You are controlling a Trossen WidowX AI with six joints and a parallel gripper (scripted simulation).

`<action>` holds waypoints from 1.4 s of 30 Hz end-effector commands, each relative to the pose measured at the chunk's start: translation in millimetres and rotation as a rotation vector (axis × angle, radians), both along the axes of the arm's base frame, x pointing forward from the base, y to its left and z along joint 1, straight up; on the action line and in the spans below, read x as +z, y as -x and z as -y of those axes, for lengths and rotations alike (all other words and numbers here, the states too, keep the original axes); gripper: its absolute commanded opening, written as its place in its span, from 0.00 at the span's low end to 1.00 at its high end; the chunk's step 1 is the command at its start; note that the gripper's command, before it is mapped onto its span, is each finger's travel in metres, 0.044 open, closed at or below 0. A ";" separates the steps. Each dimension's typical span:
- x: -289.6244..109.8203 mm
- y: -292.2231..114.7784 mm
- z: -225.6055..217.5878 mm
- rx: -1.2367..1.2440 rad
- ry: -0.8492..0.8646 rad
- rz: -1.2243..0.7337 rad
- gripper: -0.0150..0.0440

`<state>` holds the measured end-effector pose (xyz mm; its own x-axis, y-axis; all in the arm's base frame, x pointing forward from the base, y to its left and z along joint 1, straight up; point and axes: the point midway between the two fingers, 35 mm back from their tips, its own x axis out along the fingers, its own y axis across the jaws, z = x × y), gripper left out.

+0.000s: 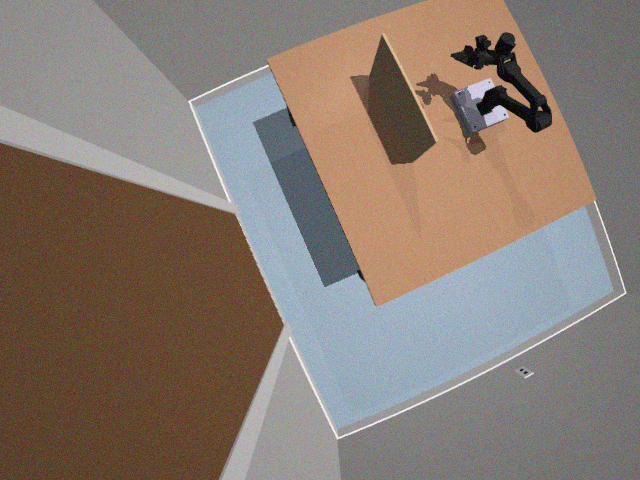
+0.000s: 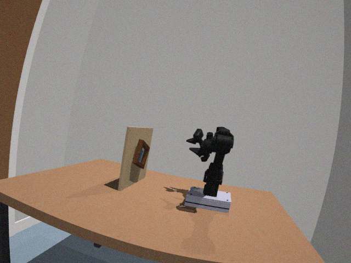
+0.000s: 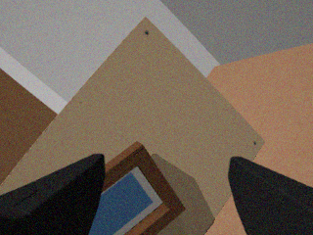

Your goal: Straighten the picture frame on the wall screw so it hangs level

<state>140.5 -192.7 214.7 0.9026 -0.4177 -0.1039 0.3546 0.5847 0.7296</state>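
On the table [image 2: 85, 204], toward its far left part in the exterior view, we see a tan wall panel [image 2: 129, 170] standing upright, and on the face turned toward the arm hangs the picture frame [image 2: 141, 153]. The frame is brown wood around a pale mat and a blue picture, and it sits plainly crooked on the panel. In the wrist view the picture frame [image 3: 133, 211] shows low and left of centre, rotated against the panel's edges, with its shadow falling on the wall panel [image 3: 163, 112] just beside it. We cannot make out the screw behind the frame.

To the right of the panel, we find the arm rising from its white base plate [image 2: 208, 201], which rests on the table. Our gripper [image 2: 194, 144] is raised to about the frame's height and points left toward it, well apart from it with open air between. Its two dark fingers stand partly spread and nothing lies between them, so the gripper grasps nothing. In the top view the gripper [image 1: 465, 55] sits at the far right corner region of the table [image 1: 439, 217], with the wall panel [image 1: 400, 111] to its left.
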 end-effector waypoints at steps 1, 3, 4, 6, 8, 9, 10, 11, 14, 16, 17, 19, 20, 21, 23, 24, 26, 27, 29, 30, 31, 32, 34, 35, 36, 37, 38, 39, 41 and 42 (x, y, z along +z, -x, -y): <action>-5.7 -27.1 -43.8 0.242 -0.643 0.278 0.69; -6.3 -30.3 -52.5 0.285 -0.743 0.296 0.69; -6.6 -31.4 -55.9 0.299 -0.797 0.304 0.69; -7.3 -33.1 -62.0 0.322 -0.909 0.319 0.69; -7.7 -33.9 -65.3 0.332 -0.978 0.326 0.69; -7.8 -34.0 -65.5 0.332 -0.981 0.326 0.69; -7.8 -34.0 -65.5 0.332 -0.981 0.326 0.69; -7.8 -34.0 -65.5 0.332 -0.981 0.326 0.69; -7.8 -34.0 -65.5 0.332 -0.981 0.326 0.69; -7.8 -34.0 -65.5 0.332 -0.981 0.326 0.69; -7.8 -34.0 -65.5 0.332 -0.981 0.326 0.69; -7.8 -34.0 -65.5 0.332 -0.981 0.326 0.69; -7.8 -34.0 -65.5 0.332 -0.981 0.326 0.69; -7.8 -34.0 -65.5 0.332 -0.981 0.326 0.69; -7.8 -34.0 -65.5 0.332 -0.981 0.326 0.69; -7.8 -34.0 -65.5 0.332 -0.981 0.326 0.69; -7.8 -34.0 -65.5 0.332 -0.981 0.326 0.69; -7.8 -34.0 -65.5 0.332 -0.981 0.326 0.69; -7.8 -34.0 -65.5 0.332 -0.981 0.326 0.69; -7.8 -34.0 -65.5 0.332 -0.981 0.326 0.69; -7.8 -34.0 -65.5 0.332 -0.981 0.326 0.69; -7.8 -34.0 -65.5 0.332 -0.981 0.326 0.69; -7.8 -34.0 -65.5 0.332 -0.981 0.326 0.69; -7.8 -34.0 -65.5 0.332 -0.981 0.326 0.69; -7.8 -34.0 -65.5 0.332 -0.981 0.326 0.69; -7.8 -34.0 -65.5 0.332 -0.981 0.326 0.69; -7.8 -34.0 -65.5 0.332 -0.981 0.326 0.69; -7.8 -34.0 -65.5 0.332 -0.981 0.326 0.69; -7.8 -34.0 -65.5 0.332 -0.981 0.326 0.69; -7.8 -34.0 -65.5 0.332 -0.981 0.326 0.69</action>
